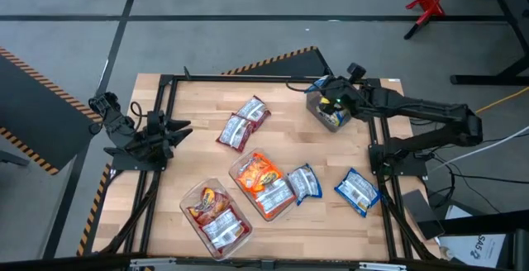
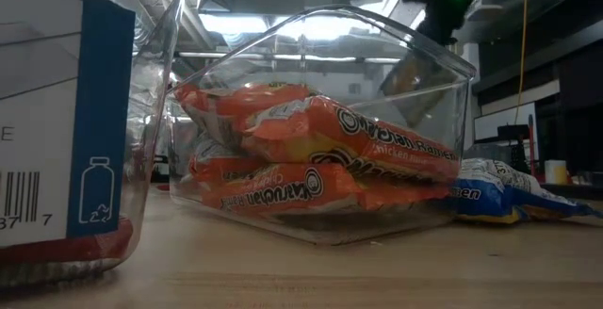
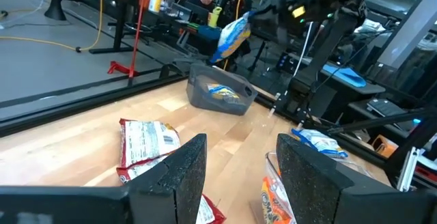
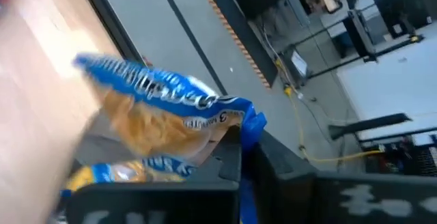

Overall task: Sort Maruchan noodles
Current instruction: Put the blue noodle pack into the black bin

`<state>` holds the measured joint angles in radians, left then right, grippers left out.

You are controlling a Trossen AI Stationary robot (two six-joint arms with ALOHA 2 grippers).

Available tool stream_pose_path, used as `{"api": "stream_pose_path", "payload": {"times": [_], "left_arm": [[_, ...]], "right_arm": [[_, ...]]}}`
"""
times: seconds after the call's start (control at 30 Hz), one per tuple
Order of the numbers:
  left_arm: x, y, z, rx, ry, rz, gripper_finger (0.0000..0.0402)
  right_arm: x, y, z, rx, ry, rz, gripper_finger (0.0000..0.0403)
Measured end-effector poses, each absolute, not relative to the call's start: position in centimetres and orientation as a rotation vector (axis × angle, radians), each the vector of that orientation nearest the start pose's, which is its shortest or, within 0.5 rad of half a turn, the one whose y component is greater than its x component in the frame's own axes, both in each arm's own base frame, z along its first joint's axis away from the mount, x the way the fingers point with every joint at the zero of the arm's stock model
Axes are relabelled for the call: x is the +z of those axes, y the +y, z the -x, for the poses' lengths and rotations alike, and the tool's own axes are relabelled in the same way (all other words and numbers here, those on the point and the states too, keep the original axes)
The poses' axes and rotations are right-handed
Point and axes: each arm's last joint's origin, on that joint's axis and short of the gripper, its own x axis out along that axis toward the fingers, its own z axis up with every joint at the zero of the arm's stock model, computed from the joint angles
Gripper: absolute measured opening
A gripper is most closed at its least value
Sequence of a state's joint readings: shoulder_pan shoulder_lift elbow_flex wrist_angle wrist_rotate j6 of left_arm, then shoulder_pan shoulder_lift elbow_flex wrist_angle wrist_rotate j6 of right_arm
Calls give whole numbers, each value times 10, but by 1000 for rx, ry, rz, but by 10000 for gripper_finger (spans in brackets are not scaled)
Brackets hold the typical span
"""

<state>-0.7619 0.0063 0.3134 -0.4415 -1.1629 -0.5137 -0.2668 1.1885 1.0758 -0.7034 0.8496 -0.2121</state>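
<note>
My right gripper (image 1: 326, 92) hovers over the dark grey tub (image 1: 331, 112) at the table's far right and is shut on a blue noodle packet (image 3: 232, 36). Another blue packet (image 4: 102, 173) lies in that tub. Red packets (image 1: 244, 122) lie flat mid-table. Orange packets (image 1: 263, 184) fill one clear tub and red packets (image 1: 216, 213) the other. Two blue packets (image 1: 304, 182) (image 1: 357, 190) lie on the table's right near part. My left gripper (image 1: 178, 130) waits open at the left edge, touching nothing. My right gripper pinches the blue packet by its crimped end edge (image 4: 244, 123) between the two fingers. The packet is lifted clear and hangs tilted above the grey tub (image 3: 218, 91).
The two clear tubs (image 1: 285, 207) (image 1: 194, 195) stand side by side near the table's near edge. In the low view the orange tub (image 2: 424, 111) fills the middle. Bare wood (image 1: 198, 97) lies between the left gripper and the red packets. People and equipment show beyond the table.
</note>
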Motion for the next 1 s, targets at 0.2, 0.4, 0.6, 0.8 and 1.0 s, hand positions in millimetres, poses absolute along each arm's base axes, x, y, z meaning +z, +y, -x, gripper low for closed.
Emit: {"api": "stream_pose_path", "payload": {"times": [0.2,0.4,0.6,0.8,1.0], "left_arm": [[226,-15,-54,411,-28,395,172],[226,-15,-54,413,-28,396,172],[226,-15,-54,414,-30,401,172],[226,-15,-54,416,-30,396,172],[226,-15,-54,413,-29,397,172]], "right_arm": [[282,-99,-202,-1001,971,440,0],[247,-109,-188,-960,901,398,0],[217,-108,-178,-955,930,337,0],[208,-105,-174,-938,946,241,6],[198,-99,-166,-902,1034,104,31]]}}
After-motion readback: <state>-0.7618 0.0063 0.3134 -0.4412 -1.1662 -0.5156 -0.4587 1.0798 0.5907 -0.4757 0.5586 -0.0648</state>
